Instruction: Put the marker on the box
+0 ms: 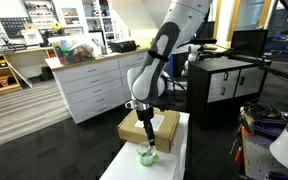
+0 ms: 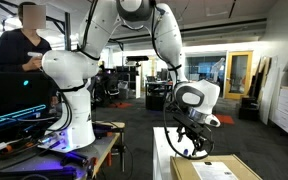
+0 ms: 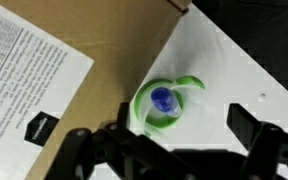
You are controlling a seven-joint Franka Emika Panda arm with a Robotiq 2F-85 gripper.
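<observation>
The marker [image 3: 163,98] shows end-on in the wrist view as a blue tip standing inside a translucent green cup [image 3: 144,112]. The cup stands on the white table just off the edge of the brown cardboard box [image 3: 104,45], whose white label [image 3: 24,60] fills the left of that view. My gripper [image 3: 144,124] is open and hangs above the cup, holding nothing. In both exterior views the gripper [image 1: 145,132] [image 2: 190,140] points down beside the box [image 1: 164,124] [image 2: 222,170]. The cup [image 1: 148,154] shows below it; the marker is small but can be made out there.
The white table [image 1: 174,160] is narrow, with its edges close to the cup. White cabinets [image 1: 89,85] stand behind, and a black-and-white cabinet [image 1: 224,85] is to the side. A person [image 2: 24,50] stands beyond the robot base.
</observation>
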